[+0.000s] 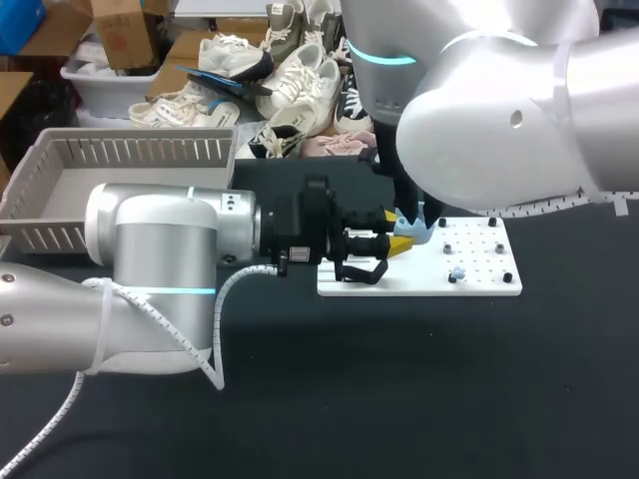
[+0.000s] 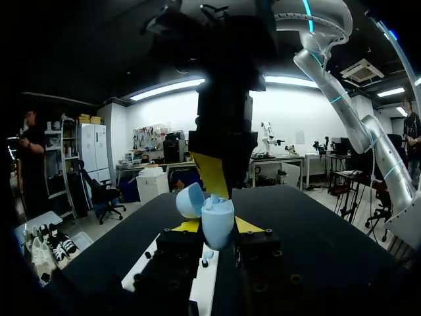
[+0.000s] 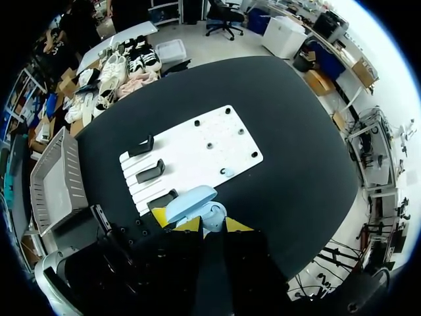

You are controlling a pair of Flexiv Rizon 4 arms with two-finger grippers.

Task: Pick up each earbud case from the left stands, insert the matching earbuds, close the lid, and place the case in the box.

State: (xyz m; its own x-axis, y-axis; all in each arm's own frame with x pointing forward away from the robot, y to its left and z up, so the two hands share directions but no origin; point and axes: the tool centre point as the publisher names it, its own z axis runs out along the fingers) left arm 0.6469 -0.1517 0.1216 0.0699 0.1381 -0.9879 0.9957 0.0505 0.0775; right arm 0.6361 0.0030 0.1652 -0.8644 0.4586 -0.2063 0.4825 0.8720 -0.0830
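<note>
A black desk (image 1: pixel 399 399) carries a grey slatted plastic box (image 1: pixel 140 150) at its far left corner. A white perforated plate (image 1: pixel 479 284) lies near its middle, with three black stands (image 3: pixel 151 171) along the plate's left edge. Over that edge the left gripper (image 2: pixel 217 227) pinches an open light-blue earbud case (image 2: pixel 218 217) between its yellow tips. The right gripper (image 3: pixel 212 225) holds the case from above, its fingers nearly closed on it. A small blue earbud (image 1: pixel 456 271) lies near the plate's front edge.
</note>
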